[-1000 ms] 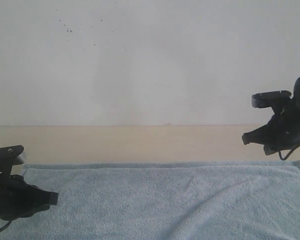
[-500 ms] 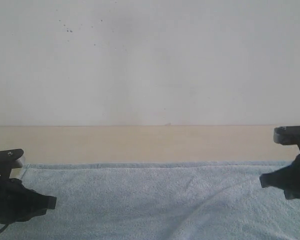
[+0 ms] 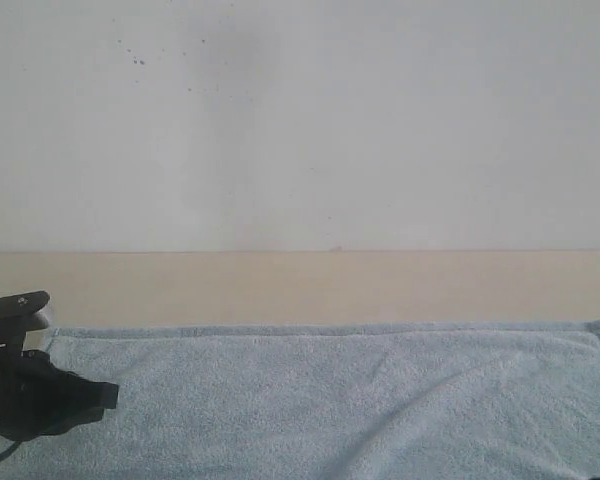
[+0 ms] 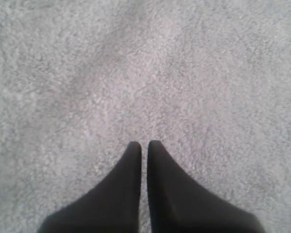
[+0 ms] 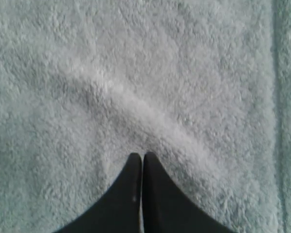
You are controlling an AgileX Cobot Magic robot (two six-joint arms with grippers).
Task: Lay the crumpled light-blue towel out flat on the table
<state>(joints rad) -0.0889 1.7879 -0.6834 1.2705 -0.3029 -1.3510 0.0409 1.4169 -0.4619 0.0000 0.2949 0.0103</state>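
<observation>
Exterior view: the towel point(image 3: 330, 400) lies nearly flat across the tabletop point(image 3: 280, 285). The left claw point(image 4: 144, 144) and the right claw point(image 5: 142, 155) are both closed on nothing, tips over the pile. Sweep the right one lightly across the diagonal ridge point(image 5: 136, 104) toward the hem point(image 5: 286, 121), avoiding snags.

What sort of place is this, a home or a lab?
Likely a robot test bench: a plain table against a blank wall, one towel spread on it, the left pincer over it.

Towel point(image 3: 330, 400) lying on the table point(image 3: 280, 285), wall point(image 3: 300, 120) behind the table, left arm point(image 3: 30, 395) over the towel's left end
</observation>
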